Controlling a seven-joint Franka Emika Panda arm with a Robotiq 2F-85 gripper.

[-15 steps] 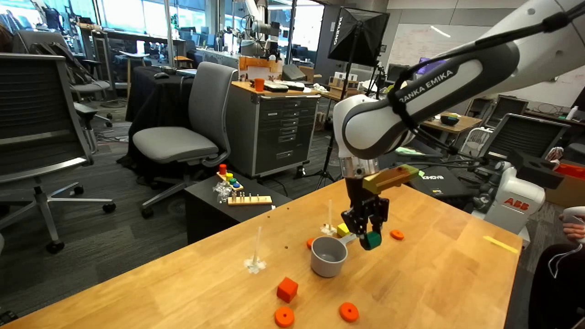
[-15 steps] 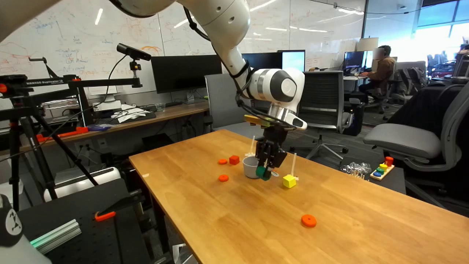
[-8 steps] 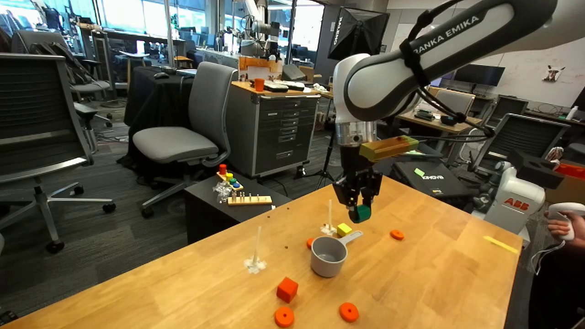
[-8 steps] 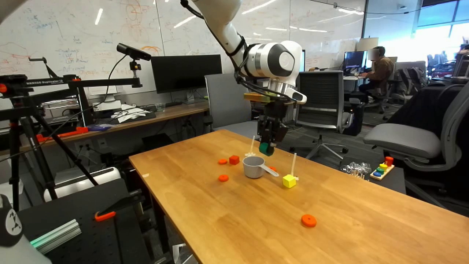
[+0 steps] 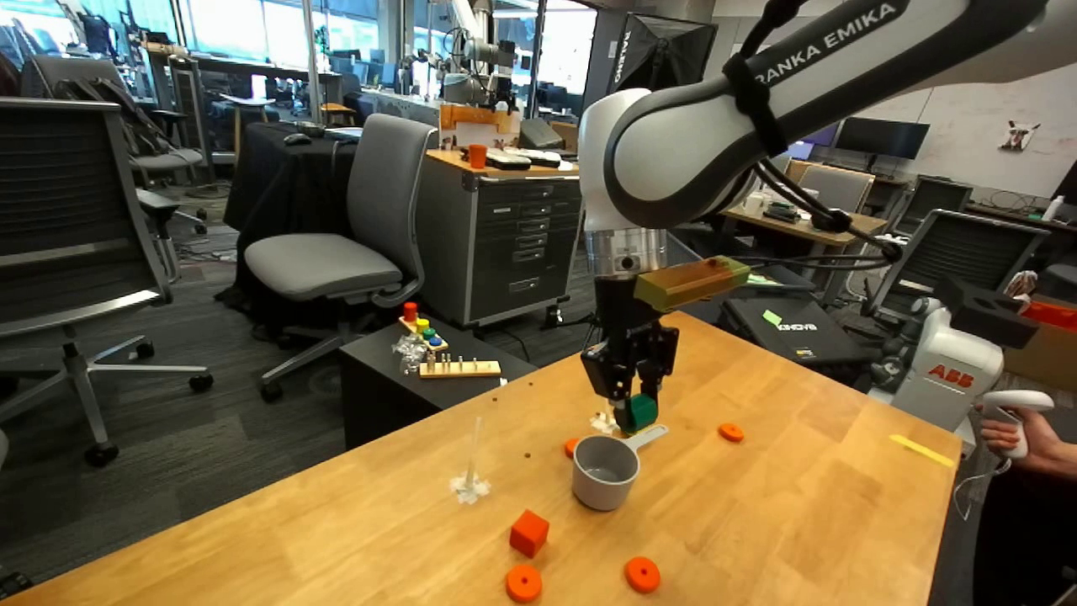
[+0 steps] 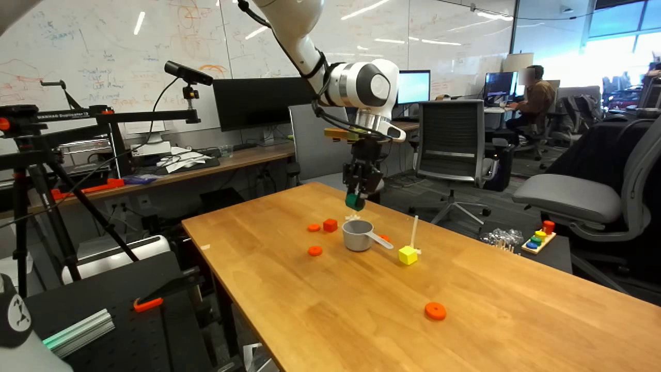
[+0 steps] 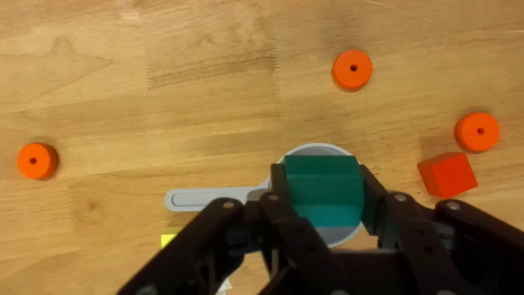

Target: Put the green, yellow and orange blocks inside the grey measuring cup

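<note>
The green block (image 7: 323,188) is squeezed between both fingers of my gripper (image 7: 324,178) and hangs in the air. In the wrist view it overlaps the mouth of the grey measuring cup (image 7: 217,197), whose handle points left. Both exterior views show the block above the height of the cup (image 6: 356,237), which stands upright on the table. The yellow block (image 6: 407,255) lies beyond the handle's end; in the wrist view only a corner of it (image 7: 167,239) shows past my finger. A red-orange cube (image 5: 529,534), the orange block, rests on the table on the cup's other side.
Several orange discs with centre holes lie about the table, such as one disc (image 5: 642,575) and a farther disc (image 6: 435,311). A thin upright stick (image 5: 474,454) is taped to the table, with another stick (image 6: 413,232) near the yellow block.
My gripper has risen with the green block from beside the cup's handle, then shifted left in both exterior views, toward the cup's mouth in the wrist view. The cup has stayed put.
</note>
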